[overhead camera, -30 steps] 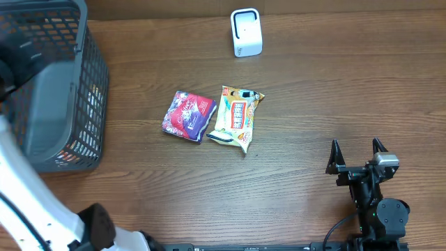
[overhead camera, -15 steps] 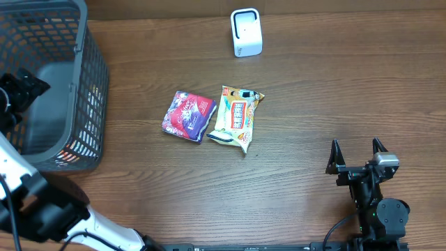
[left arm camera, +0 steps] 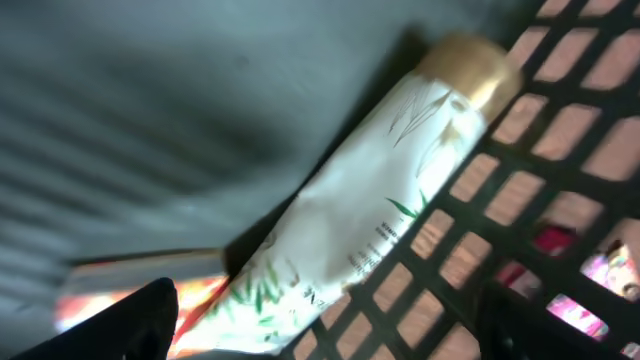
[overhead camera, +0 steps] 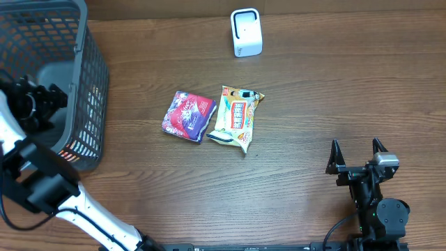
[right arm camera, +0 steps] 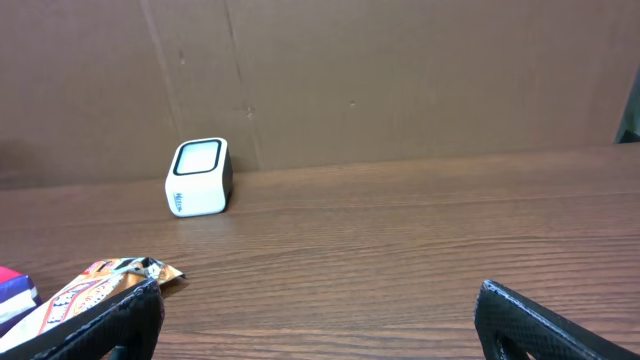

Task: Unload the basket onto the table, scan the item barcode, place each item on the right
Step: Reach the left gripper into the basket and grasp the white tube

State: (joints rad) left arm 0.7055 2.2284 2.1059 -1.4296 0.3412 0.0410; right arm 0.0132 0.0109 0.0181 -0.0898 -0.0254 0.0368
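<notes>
A white tube [left arm camera: 370,210] with a gold cap and green leaf print lies in the grey mesh basket [overhead camera: 94,77], against its wall [left arm camera: 520,215]. My left gripper [overhead camera: 40,103] is down inside the basket. In the left wrist view it [left arm camera: 330,335] stands open, with the tube's lower end between its fingers and neither finger touching it. The white scanner [overhead camera: 246,33] stands at the table's back, and is also seen in the right wrist view [right arm camera: 199,177]. My right gripper [overhead camera: 357,157] rests open at the front right, holding nothing [right arm camera: 320,330].
A purple packet [overhead camera: 188,116] and a yellow snack packet [overhead camera: 235,118] lie side by side mid-table. The snack packet [right arm camera: 100,285] shows by my right gripper's left finger. An orange-red pack [left arm camera: 130,290] lies under the tube. A cardboard wall [right arm camera: 400,80] backs the table.
My left arm has swung down and to the right into the basket, and its jaws have narrowed a little. The right arm and the packets have not moved.
</notes>
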